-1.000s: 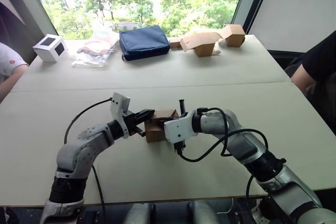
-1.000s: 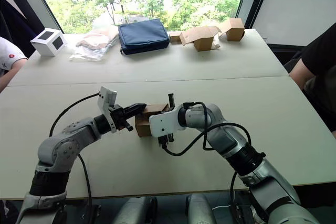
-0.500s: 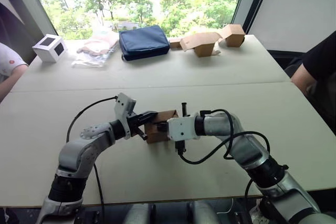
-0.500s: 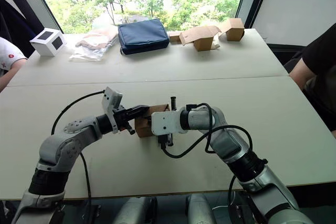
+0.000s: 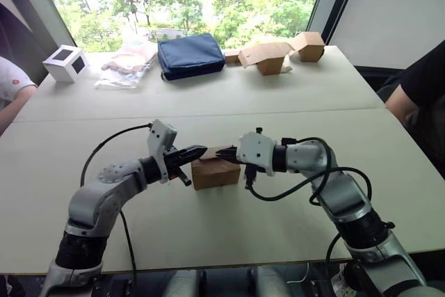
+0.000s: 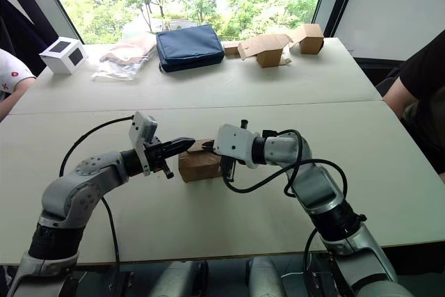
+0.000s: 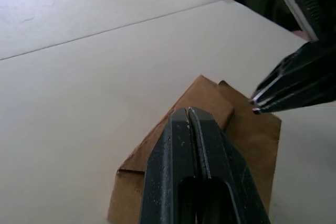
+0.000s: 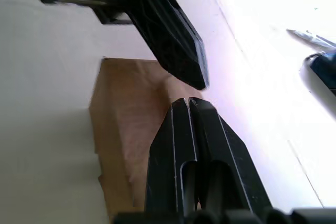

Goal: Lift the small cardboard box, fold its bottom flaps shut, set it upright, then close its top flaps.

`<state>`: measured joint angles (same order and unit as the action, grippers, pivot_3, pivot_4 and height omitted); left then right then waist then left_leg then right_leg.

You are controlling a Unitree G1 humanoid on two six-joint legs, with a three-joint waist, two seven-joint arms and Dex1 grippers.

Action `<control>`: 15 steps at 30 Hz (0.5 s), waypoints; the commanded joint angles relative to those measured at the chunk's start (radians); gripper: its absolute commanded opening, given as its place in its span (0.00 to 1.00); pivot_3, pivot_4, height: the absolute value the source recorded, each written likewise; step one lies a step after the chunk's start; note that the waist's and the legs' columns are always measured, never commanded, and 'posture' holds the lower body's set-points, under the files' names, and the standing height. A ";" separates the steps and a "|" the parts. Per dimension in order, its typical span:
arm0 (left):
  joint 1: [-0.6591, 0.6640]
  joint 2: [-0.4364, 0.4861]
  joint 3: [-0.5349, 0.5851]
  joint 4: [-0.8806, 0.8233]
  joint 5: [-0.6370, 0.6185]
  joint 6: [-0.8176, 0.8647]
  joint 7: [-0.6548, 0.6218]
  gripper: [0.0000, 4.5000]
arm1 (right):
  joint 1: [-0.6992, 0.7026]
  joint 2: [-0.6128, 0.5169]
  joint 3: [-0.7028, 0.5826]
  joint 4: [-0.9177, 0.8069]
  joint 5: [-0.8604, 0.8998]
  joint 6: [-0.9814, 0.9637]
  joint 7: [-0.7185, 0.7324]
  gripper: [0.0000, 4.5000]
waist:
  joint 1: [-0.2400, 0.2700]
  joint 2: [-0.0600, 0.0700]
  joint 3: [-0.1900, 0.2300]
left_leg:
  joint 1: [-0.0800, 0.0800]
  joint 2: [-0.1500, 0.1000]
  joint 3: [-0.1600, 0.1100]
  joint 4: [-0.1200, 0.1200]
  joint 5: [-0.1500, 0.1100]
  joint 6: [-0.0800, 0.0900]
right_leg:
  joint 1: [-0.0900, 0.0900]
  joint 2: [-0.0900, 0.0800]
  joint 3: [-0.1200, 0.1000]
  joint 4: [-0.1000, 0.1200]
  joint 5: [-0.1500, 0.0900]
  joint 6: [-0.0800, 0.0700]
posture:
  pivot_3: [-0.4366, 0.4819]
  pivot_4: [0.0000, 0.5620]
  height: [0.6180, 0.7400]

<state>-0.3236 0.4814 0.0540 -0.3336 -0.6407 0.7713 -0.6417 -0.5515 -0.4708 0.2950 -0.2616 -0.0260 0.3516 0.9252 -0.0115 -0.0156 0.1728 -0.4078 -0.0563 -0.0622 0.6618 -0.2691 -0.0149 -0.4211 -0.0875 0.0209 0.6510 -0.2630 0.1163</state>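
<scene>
The right gripper has drawn up and back from the small cardboard box since a second ago — then the right gripper sat low against the box's right side and the left gripper was already at its upper left, whereas now both tips hover just above the box's top, pointing at each other from opposite sides. Neither holds anything: in the left wrist view the left gripper's fingers lie pressed together, and in the right wrist view the right gripper's fingers are likewise closed on themselves. The box rests on the pale table near its front edge, between the two arms, and its top flaps lie folded down — one notched edge overlaps the panel beside it. Well beyond, by the window, sit a white cube, a navy pouch and larger tan boxes
</scene>
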 commanded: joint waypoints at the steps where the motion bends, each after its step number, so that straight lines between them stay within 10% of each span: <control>1: -0.012 0.030 0.016 -0.069 -0.012 0.012 0.007 0.01 | -0.023 0.002 -0.010 0.007 0.000 -0.009 -0.024 0.00 | 0.000 0.000 0.000 | 0.000 0.000 0.000 0.000 0.000 0.000 | 0.000 0.000 0.000 0.000 0.000 0.000 | 0.48 0.27 1.00; 15: -0.011 0.031 -0.137 -0.024 0.132 -0.059 -0.006 0.01 | -0.033 -0.012 0.063 0.099 -0.053 -0.056 -0.023 0.00 | 0.000 0.000 0.000 | 0.000 0.000 0.000 0.000 0.000 0.000 | 0.000 0.000 0.000 0.000 0.000 0.000 | 0.48 0.27 1.00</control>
<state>-0.3257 0.5129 -0.0741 -0.3478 -0.5184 0.7357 -0.6364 -0.5638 -0.4751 0.3518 -0.1528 -0.0695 0.3167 0.8977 -0.0114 -0.0155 0.1729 -0.4079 -0.0564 -0.0618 0.6615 -0.2691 -0.0149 -0.4212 -0.0872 0.0209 0.6509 -0.2630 0.1163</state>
